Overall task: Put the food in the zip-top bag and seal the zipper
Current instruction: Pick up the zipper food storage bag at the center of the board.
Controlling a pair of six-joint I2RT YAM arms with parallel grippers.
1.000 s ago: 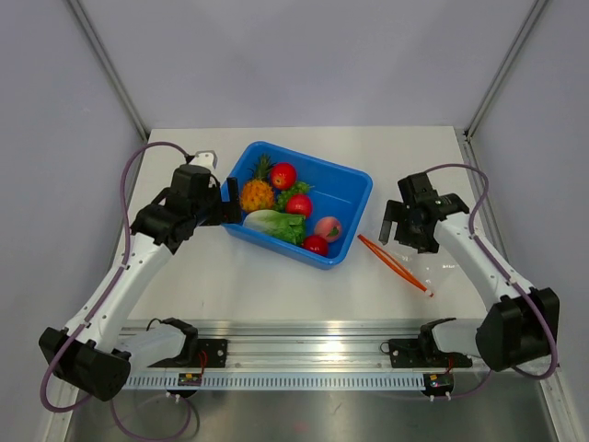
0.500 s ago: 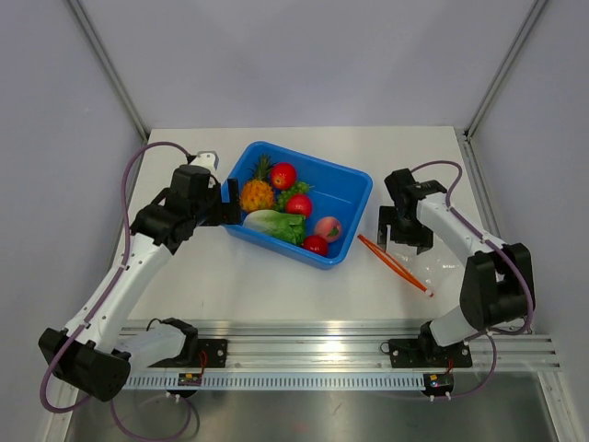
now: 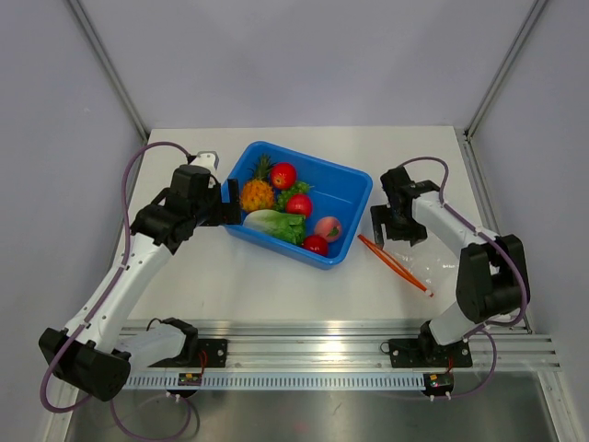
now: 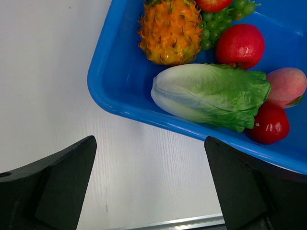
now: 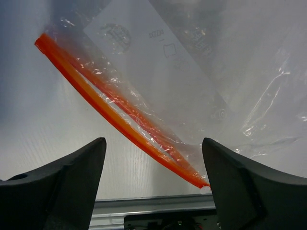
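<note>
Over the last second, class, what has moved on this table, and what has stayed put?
The right gripper has shifted left toward the blue rectangular plastic tub. It is now above the orange-red zipper strip of the clear crinkly plastic bag, with its jaws open and holding nothing. The left gripper, tub, toy food and bag stayed put.

Tub (image 3: 346, 197) sits mid-table (image 3: 239, 276), pineapple (image 3: 257, 195) in its back left corner, cabbage (image 3: 276, 226) just in front, peach (image 3: 328, 227) right of the cabbage, bag (image 5: 201, 72) flat right of the tub, zipper (image 3: 394, 263) on the tub-facing edge.
</note>
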